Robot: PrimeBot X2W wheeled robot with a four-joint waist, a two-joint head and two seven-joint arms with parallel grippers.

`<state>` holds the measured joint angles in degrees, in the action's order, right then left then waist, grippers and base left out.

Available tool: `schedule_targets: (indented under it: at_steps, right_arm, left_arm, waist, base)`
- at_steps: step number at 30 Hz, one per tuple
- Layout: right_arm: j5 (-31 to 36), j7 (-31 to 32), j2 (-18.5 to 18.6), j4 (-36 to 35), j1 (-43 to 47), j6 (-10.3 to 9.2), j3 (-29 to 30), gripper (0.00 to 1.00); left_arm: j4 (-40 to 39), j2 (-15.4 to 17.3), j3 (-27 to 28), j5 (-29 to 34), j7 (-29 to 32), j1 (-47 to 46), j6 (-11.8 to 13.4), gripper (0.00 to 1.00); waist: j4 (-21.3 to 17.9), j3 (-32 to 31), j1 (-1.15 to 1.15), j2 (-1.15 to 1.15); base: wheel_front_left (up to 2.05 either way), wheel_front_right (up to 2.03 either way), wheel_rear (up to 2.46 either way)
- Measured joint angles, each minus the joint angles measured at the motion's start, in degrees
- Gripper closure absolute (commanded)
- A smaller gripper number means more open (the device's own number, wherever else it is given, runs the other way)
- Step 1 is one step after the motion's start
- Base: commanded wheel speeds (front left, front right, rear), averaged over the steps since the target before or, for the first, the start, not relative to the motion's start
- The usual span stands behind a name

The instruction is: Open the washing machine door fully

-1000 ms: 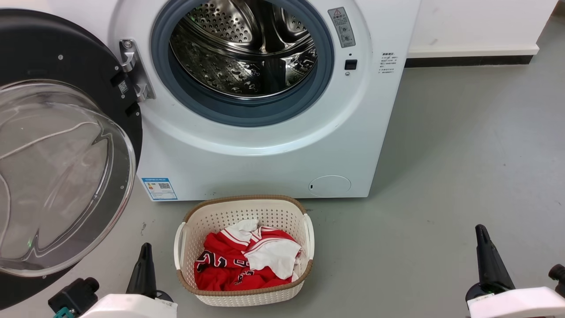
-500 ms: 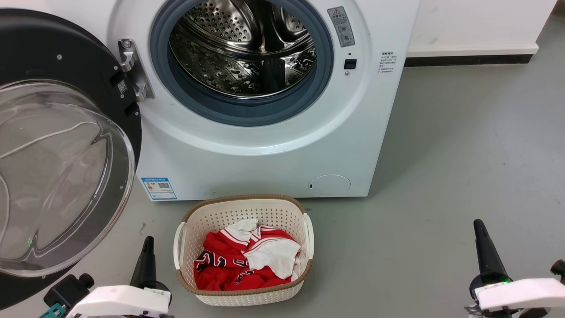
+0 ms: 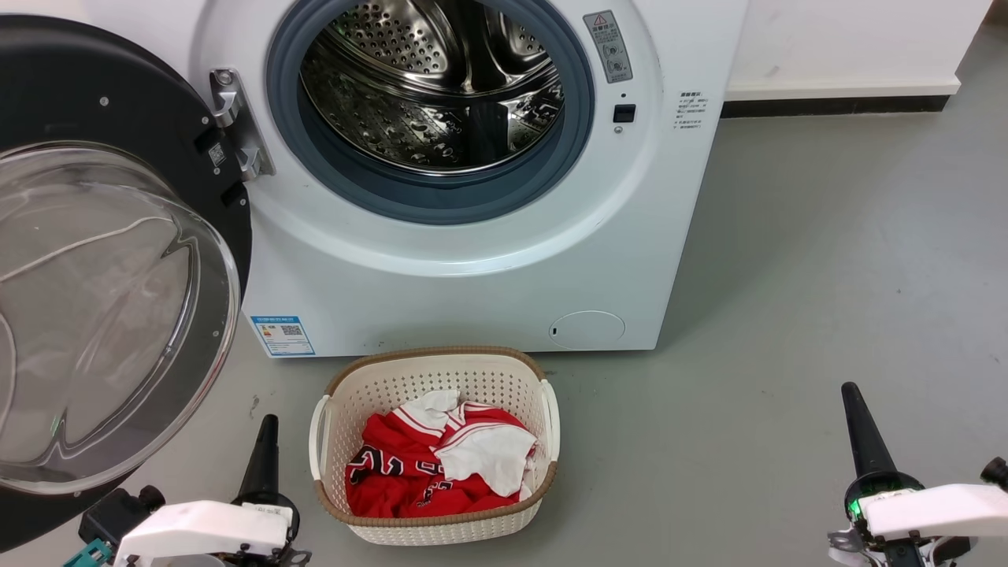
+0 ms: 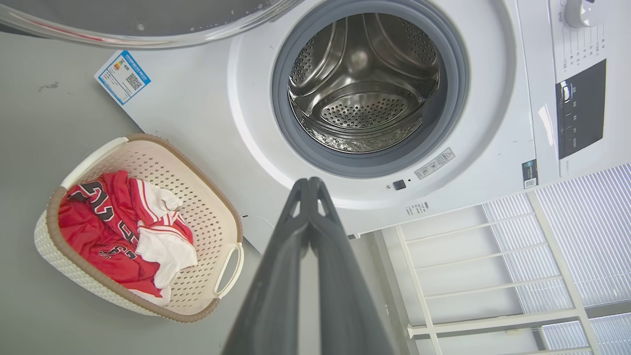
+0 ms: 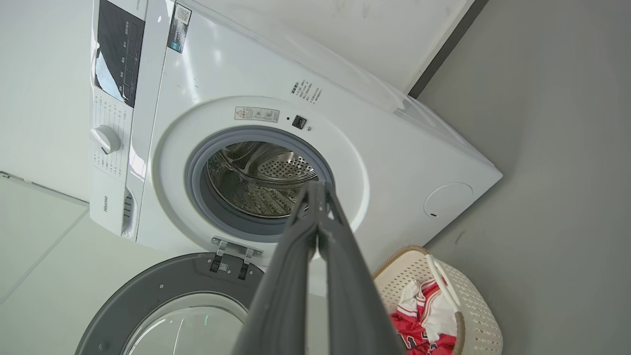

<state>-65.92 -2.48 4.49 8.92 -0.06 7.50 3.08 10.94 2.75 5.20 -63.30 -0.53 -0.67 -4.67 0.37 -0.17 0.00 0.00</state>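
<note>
One washing machine door [image 3: 106, 299] wide open — left claw [image 3: 268, 427], right claw [image 3: 851, 396] closed.

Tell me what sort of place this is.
Probably a laundry area: a white washing machine, its door open, with a basket of red and white clothes on the grey floor before it.

The glossy black washing machine door [image 3: 118, 260] is swung wide open at frame left, hinged beside the white washing machine [image 3: 441, 268], whose steel drum is exposed.
</note>
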Motion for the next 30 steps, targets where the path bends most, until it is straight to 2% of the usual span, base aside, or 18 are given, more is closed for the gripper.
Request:
schedule_targets:
  at_steps: [30]
  right_arm:
    - [-17.0,4.4,0.0,3.0,-3.5,0.0,0.7,1.0]
  left_arm:
    - [1.9,0.0,0.8,-17.5,4.4,-3.2,-1.7,1.0]
  waist:
    - [-0.2,0.2,0.0,0.0]
  base:
    - [0.0,0.0,0.0]
